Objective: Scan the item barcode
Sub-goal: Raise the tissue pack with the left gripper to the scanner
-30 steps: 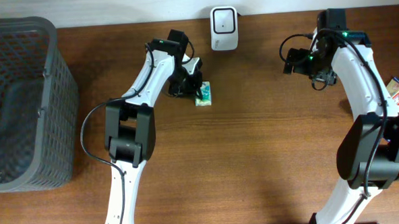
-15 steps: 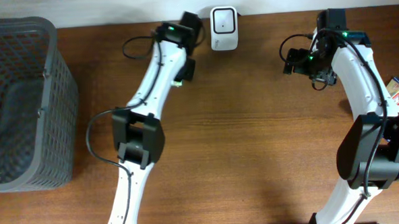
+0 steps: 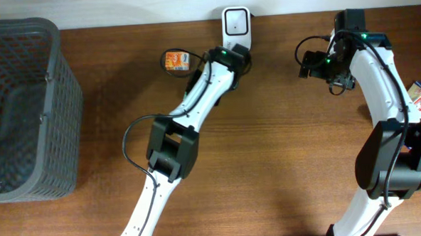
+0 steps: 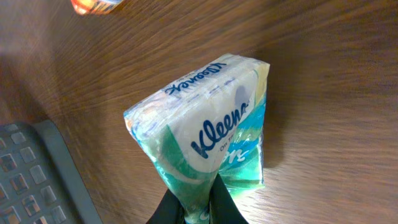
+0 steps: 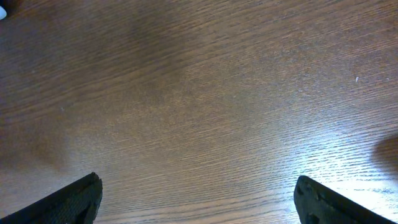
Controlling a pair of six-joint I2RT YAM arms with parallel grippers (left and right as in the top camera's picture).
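The left gripper (image 4: 198,200) was clamped on the tissue pack (image 4: 205,134), held just below the scanner (image 3: 235,21) at top centre, probably to show its barcode; the right gripper (image 5: 198,199) waited at upper right, jaws apart

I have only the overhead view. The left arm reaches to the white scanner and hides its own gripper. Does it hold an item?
Observer: Yes. On the left wrist view, the left gripper is shut on a Kleenex tissue pack, pinching its lower end.
Operator: Is a barcode showing there?
Observer: No, that camera shows only the brand lettering.
Operator: And the other arm?
Observer: The right gripper stands wide open over the wooden table, holding nothing.
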